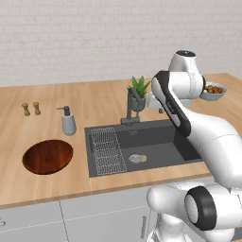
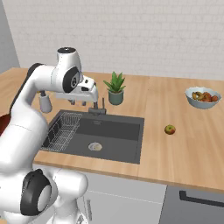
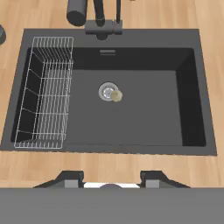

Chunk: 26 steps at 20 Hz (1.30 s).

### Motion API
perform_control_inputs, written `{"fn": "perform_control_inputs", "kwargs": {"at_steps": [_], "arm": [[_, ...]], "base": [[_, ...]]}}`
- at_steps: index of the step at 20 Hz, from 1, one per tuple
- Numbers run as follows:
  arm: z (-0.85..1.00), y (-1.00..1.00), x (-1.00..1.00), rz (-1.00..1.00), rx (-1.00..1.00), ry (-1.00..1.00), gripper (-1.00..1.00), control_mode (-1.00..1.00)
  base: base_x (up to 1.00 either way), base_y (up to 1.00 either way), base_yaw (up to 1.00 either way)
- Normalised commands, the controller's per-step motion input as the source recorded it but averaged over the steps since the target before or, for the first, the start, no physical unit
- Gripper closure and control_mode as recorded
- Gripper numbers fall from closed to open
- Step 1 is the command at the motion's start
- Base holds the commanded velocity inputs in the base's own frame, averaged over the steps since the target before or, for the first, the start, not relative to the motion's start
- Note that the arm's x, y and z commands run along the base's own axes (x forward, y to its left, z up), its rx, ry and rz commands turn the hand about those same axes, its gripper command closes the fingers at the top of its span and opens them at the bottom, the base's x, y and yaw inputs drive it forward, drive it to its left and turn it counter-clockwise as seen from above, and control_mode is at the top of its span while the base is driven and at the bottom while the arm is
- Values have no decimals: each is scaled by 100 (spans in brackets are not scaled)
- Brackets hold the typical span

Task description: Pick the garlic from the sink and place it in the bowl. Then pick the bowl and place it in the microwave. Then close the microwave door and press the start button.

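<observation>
The garlic [image 3: 116, 95] lies on the sink [image 3: 131, 127] floor, touching the drain's [image 3: 107, 91] rim, with bare basin all round it; the rack [image 3: 46, 92] lines the left wall, well apart. It looks roundish, no clear long axis. The gripper [image 3: 111, 180] hangs above the sink's near edge, jaws parted, holding nothing. The bowl [image 1: 47, 156] sits on the counter left of the sink.
</observation>
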Motion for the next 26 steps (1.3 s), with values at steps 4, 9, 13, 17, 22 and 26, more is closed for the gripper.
{"fn": "perform_control_inputs", "kwargs": {"at_steps": [4, 9, 13, 17, 22, 26], "arm": [[-12, -3, -15, 2, 0, -13, -100, -100], [-73, -49, -18, 20, 0, -4, -100, -100], [-94, -50, -3, 19, 2, 2, -100, -100], [-85, -15, 10, 12, 2, 14, -100, -100], [-81, 18, 59, 1, 8, 5, -100, -100], [-73, 11, 57, 0, 10, 6, -100, -100]], "base": [[0, 0, 0], [0, 0, 0], [0, 0, 0], [0, 0, 0], [0, 0, 0], [0, 0, 0]]}}
